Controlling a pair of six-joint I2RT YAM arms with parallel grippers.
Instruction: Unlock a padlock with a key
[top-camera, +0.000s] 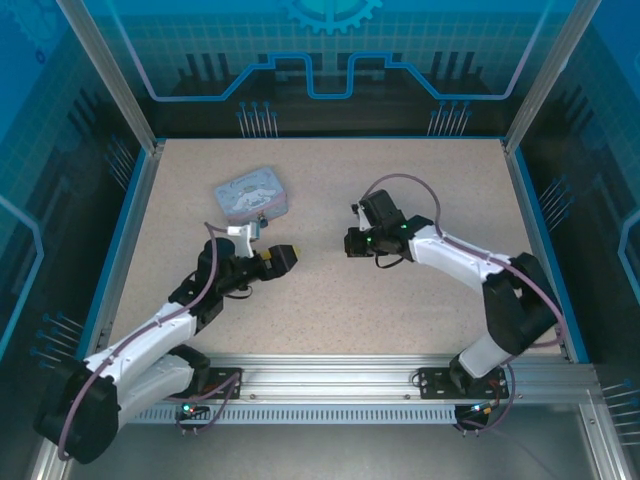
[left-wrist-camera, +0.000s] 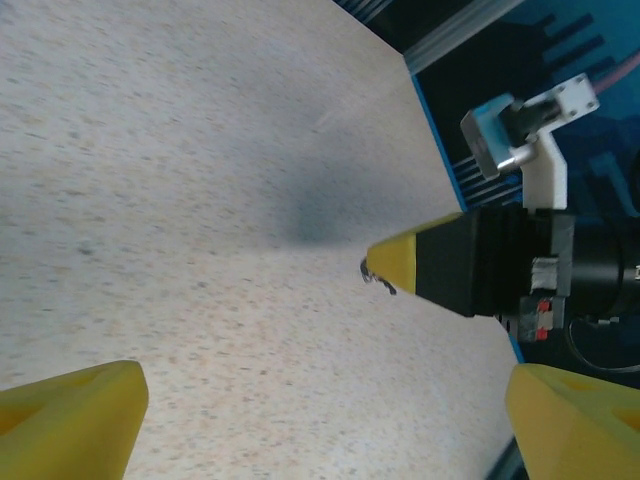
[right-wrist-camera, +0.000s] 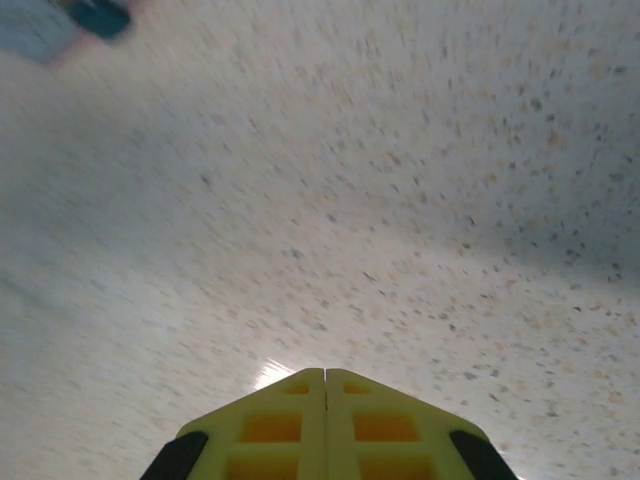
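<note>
Plainly, on the table (top-camera: 330, 300) the pale tin (top-camera: 250, 195) sat toward the far-left corner. The left gripper (top-camera: 284, 258), spread wide, was nearer it than the right gripper (left-wrist-camera: 385, 262), pressed together apparently on the key (left-wrist-camera: 380, 283). The padlock (right-wrist-camera: 100, 17), blurred, hung on the tin's front, far-left of the key.

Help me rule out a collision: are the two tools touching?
Apart. The top view shows bare table between the left tool and the right tool, with a plain gap.
</note>
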